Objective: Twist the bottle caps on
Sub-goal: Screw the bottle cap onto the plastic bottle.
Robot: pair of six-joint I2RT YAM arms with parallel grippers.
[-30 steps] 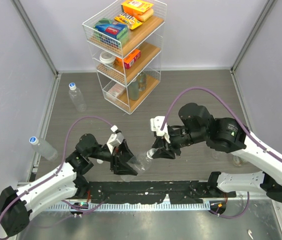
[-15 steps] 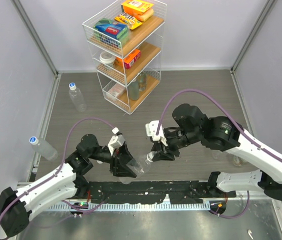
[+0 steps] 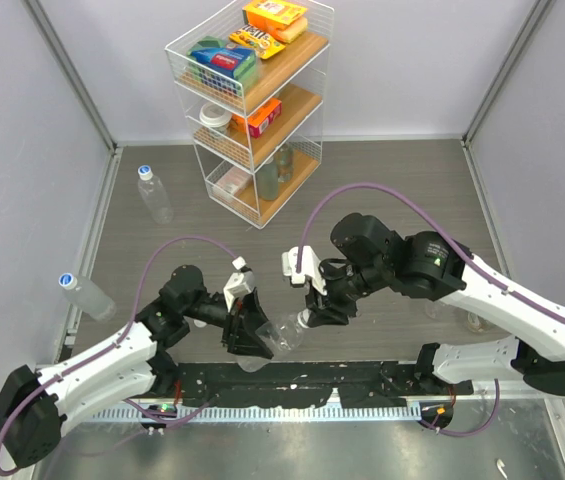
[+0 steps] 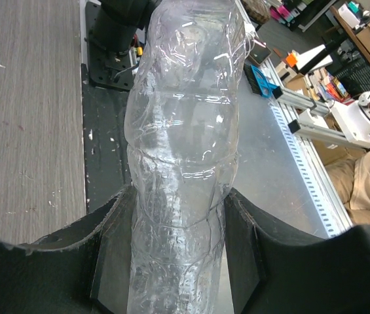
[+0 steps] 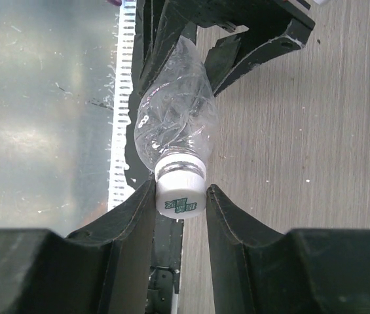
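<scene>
A clear, crumpled bottle [image 3: 282, 331] is held tilted above the near table edge by my left gripper [image 3: 254, 335], whose jaws are shut on its ribbed body [image 4: 183, 163]. A white bottle cap [image 5: 181, 195] with green print sits on the bottle's neck [image 5: 180, 169]. My right gripper [image 5: 180, 204] is shut on that cap, with one finger [image 5: 135, 216] pressed against its side. In the top view the right gripper [image 3: 312, 313] meets the cap [image 3: 305, 319] from the right. Two more bottles [image 3: 155, 197] [image 3: 89, 296] with blue-rimmed caps stand at the left.
A white wire rack [image 3: 252, 100] with wooden shelves holding boxes and jars stands at the back centre. A clear object [image 3: 476, 321] shows partly behind the right arm. Grey walls close both sides. The arm bases' black plate [image 3: 292, 380] runs along the near edge.
The right arm has swung left and its wrist has turned while staying on the cap. The left gripper and bottle have shifted slightly down.
</scene>
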